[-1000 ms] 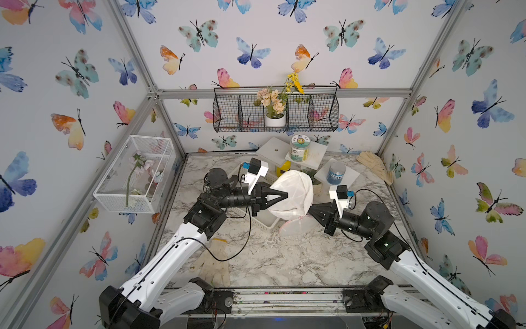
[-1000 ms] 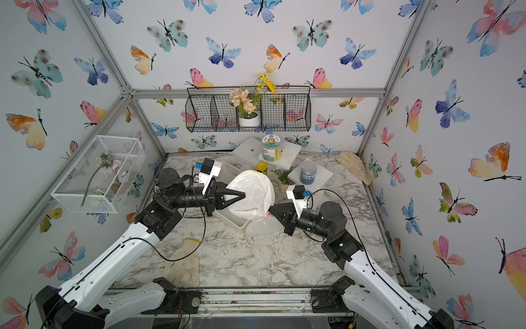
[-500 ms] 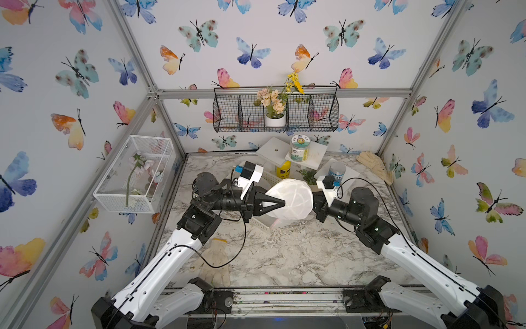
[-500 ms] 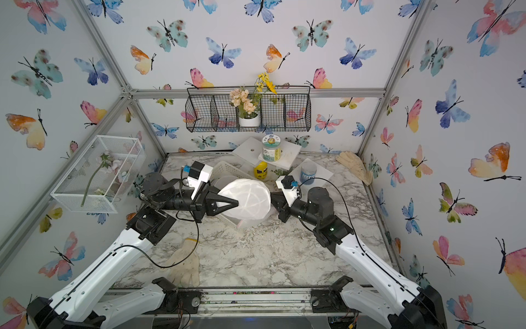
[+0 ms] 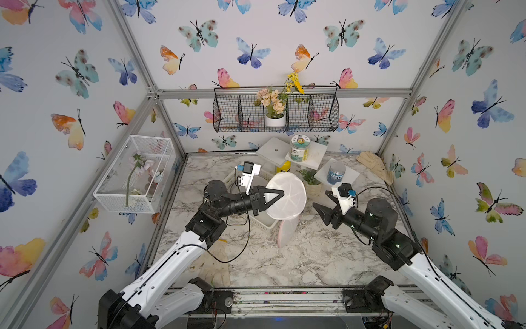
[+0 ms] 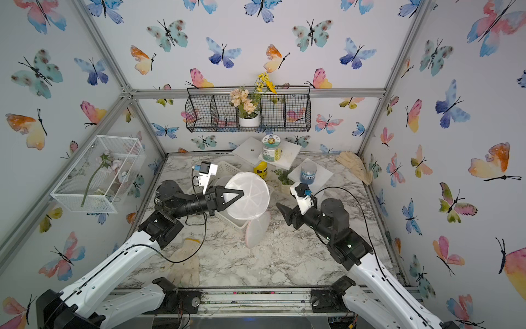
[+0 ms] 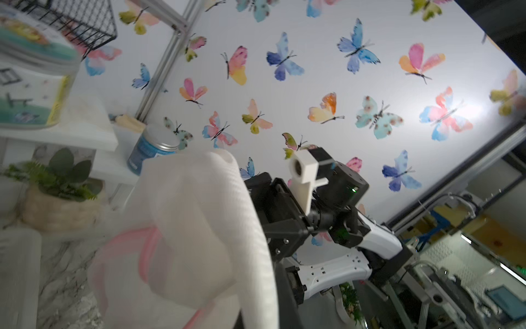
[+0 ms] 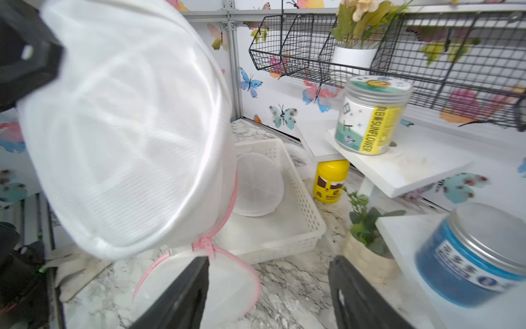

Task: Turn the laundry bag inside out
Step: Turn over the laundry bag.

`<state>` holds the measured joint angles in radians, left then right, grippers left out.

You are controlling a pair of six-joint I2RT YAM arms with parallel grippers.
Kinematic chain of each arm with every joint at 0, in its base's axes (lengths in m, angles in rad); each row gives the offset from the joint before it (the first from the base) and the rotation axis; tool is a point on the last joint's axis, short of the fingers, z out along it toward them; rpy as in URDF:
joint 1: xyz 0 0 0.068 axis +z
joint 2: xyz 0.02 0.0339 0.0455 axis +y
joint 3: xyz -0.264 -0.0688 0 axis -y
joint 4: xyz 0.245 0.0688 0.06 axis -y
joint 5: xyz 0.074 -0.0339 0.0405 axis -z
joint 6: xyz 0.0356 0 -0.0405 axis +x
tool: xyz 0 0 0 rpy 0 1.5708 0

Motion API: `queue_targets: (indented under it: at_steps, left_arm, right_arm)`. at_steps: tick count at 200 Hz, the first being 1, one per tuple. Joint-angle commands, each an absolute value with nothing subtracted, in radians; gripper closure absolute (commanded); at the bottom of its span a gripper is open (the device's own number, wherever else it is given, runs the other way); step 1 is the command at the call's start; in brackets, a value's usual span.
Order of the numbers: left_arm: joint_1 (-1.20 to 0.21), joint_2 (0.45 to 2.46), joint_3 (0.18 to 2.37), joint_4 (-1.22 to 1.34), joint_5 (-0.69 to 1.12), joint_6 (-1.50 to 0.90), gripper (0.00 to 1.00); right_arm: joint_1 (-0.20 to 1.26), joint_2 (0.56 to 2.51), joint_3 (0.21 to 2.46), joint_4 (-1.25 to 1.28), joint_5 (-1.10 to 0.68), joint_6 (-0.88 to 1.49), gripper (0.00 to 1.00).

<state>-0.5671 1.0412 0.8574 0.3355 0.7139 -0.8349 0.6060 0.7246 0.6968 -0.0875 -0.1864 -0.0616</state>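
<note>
The laundry bag (image 5: 289,196) is a round white mesh dome with pink zip trim, held up over the basket in both top views (image 6: 252,196). My left gripper (image 5: 280,194) is shut on its left rim. In the left wrist view the bag (image 7: 193,228) fills the foreground and hides the jaws. A pink-edged flap (image 5: 286,232) hangs from the bag in the air above the table. My right gripper (image 5: 320,200) is open to the right of the bag, apart from it. In the right wrist view the right gripper (image 8: 270,296) is empty, and the flap (image 8: 227,284) lies just behind one finger.
A white plastic basket (image 8: 307,205) sits under the bag with another round mesh piece (image 8: 256,185) inside. Behind it are a yellow jar (image 8: 331,181), a potted plant (image 5: 311,182), a blue jar (image 5: 336,173) and a sunflower jar (image 5: 299,148) on white shelves. Gloves lie front left (image 5: 215,267) and back right (image 5: 375,168).
My right gripper was at the bag half a second ago; it has opened and drawn back to the right. The bag stays in the left gripper, and its flap now hangs down.
</note>
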Motion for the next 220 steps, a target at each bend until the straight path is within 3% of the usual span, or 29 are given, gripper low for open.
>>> queue_targets:
  at_steps: [1,41,73,122,166,220]
  left_arm:
    - [-0.579,1.049,0.865,0.305,0.507,-1.190,1.00]
    - [-0.617,1.055,0.896,0.165,0.400,-1.486,1.00]
    - [-0.693,1.045,0.910,0.114,0.303,-1.640,1.00]
    - [-0.777,1.086,0.933,0.118,0.266,-1.760,1.00]
    - [-0.785,1.050,0.888,0.100,0.211,-1.870,1.00]
    - [-0.784,1.072,0.869,0.119,0.238,-1.936,1.00]
  right_arm:
    - [0.604,0.686,0.659,-0.170,-0.183,-0.242,0.29]
    - [0.609,0.751,0.716,-0.004,-0.424,-0.430,0.34]
    - [0.623,0.786,0.706,0.059,-0.415,-0.654,0.31]
    - [0.624,0.843,0.684,0.221,-0.444,-0.774,0.34]
    - [0.625,0.806,0.620,0.321,-0.424,-0.792,0.51]
    - [0.625,0.894,0.666,0.354,-0.571,-0.700,0.82]
